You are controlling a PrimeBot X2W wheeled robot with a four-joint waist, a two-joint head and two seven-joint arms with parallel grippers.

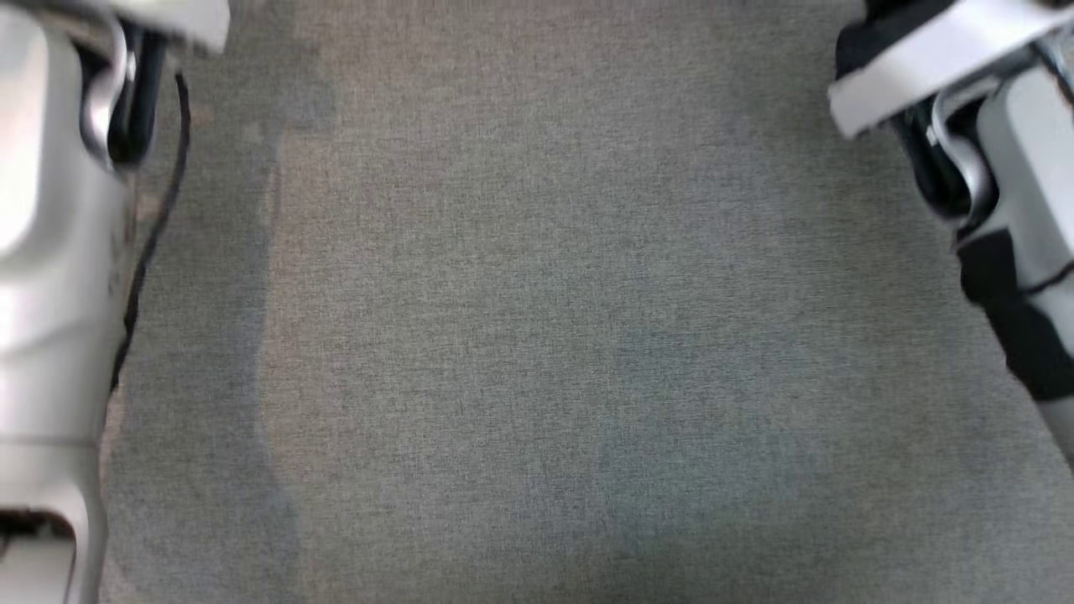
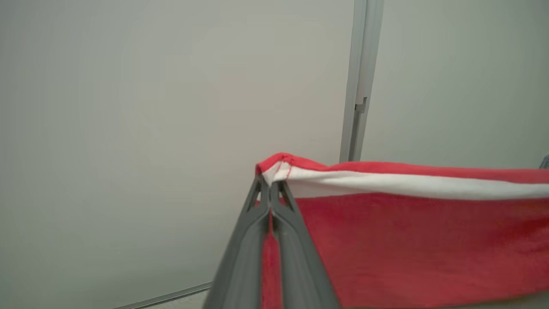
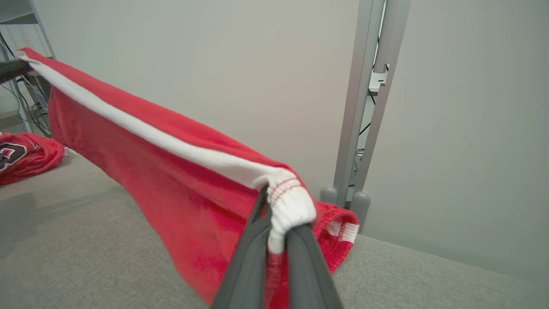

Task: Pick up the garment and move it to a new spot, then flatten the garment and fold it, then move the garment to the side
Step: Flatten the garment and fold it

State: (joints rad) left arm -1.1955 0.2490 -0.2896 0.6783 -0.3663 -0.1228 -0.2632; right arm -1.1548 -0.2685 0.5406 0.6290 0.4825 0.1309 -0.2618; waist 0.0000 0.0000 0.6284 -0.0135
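Observation:
The garment (image 2: 407,240) is red fleece with a white stripe along its top edge. It hangs stretched in the air between my two grippers. In the left wrist view my left gripper (image 2: 270,185) is shut on one top corner of it. My right gripper (image 3: 274,210) is shut on the garment (image 3: 171,184) at its other end, at a bunched white elastic band with red stitching. The lower part of the cloth trails down towards the grey surface (image 3: 85,257). At the far end of the stripe the dark left gripper (image 3: 10,68) shows small.
The head view looks down on a grey fabric surface (image 1: 537,335), with my pale left forearm (image 1: 50,252) and right forearm (image 1: 1015,168) at its sides. Another red cloth with a logo (image 3: 21,156) lies at the far left. A metal post (image 3: 364,107) stands against the pale wall.

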